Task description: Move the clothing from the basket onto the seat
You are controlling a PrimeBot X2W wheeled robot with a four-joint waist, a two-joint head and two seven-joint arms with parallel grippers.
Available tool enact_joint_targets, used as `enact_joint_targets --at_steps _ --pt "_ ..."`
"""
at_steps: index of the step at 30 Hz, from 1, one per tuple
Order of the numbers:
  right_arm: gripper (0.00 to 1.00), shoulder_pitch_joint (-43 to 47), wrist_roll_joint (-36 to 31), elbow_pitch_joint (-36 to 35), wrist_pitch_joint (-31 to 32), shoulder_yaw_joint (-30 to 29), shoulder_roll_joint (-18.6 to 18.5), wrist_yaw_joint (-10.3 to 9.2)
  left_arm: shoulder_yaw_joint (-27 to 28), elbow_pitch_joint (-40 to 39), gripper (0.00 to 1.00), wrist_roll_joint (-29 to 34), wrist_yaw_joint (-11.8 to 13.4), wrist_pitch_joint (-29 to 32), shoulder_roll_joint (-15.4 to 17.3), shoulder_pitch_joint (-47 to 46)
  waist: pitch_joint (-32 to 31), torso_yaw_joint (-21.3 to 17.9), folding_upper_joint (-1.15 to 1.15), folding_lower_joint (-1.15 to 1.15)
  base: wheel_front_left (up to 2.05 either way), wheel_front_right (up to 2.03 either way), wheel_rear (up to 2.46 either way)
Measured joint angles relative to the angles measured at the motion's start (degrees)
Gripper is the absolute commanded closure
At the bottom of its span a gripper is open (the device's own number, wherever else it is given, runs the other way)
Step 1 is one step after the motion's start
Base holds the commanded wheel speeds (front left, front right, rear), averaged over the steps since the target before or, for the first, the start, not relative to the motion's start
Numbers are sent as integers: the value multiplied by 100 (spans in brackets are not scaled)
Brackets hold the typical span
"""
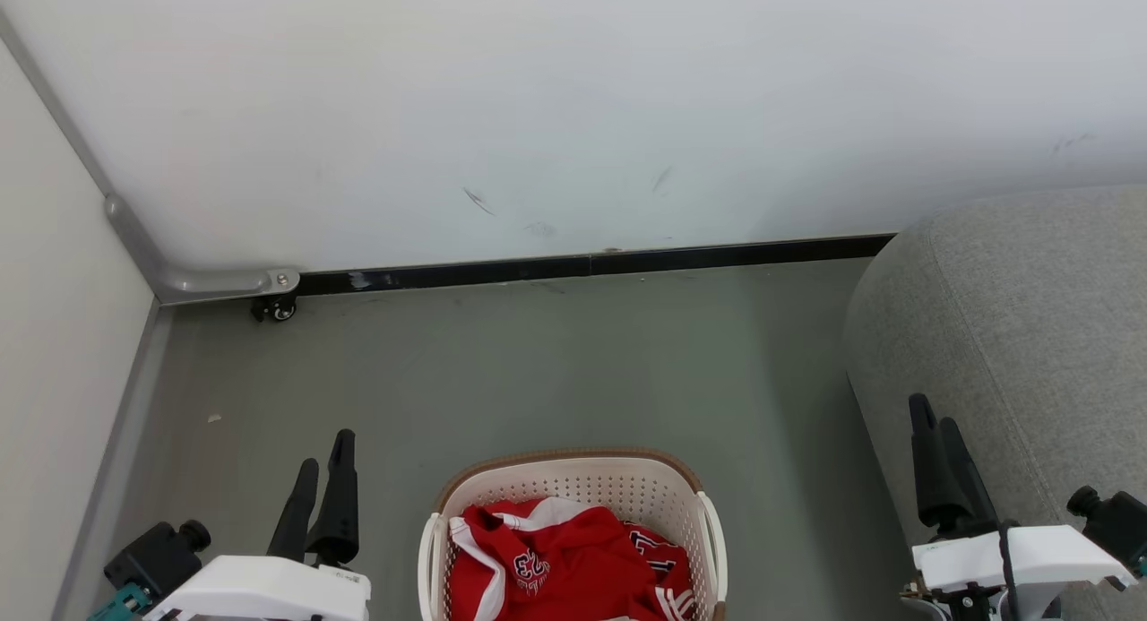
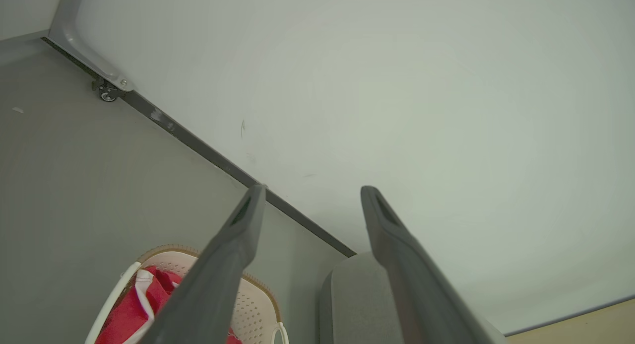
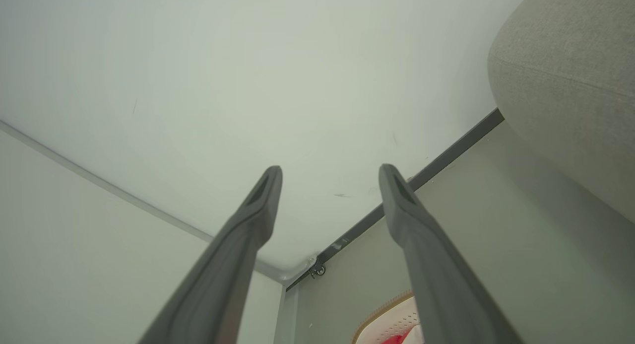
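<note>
Red clothing with white trim and block lettering lies bunched in the cream perforated basket at the bottom centre of the head view. The light-grey seat stands to the right of it. My left gripper hangs open to the left of the basket, with nothing between its fingers; its wrist view looks past the spread fingers at the basket, the clothing and the seat. My right gripper is open in front of the seat's side, empty.
A white wall with a dark skirting strip closes the back. A pale panel on a small caster bounds the left. Grey floor lies between the basket and the wall.
</note>
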Motion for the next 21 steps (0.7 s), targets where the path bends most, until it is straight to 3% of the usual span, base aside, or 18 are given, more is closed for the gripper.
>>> enact_joint_targets --at_steps 9,21 --pt "0 2 -943 3 -165 16 0 0 -265 -133 0 1148 155 -167 63 1 27 23 0 -42 0 0 0" --pt "0 3 -2134 127 -394 73 0 0 -678 -191 0 2633 367 -416 192 4 30 49 0 -60 0 0 0"
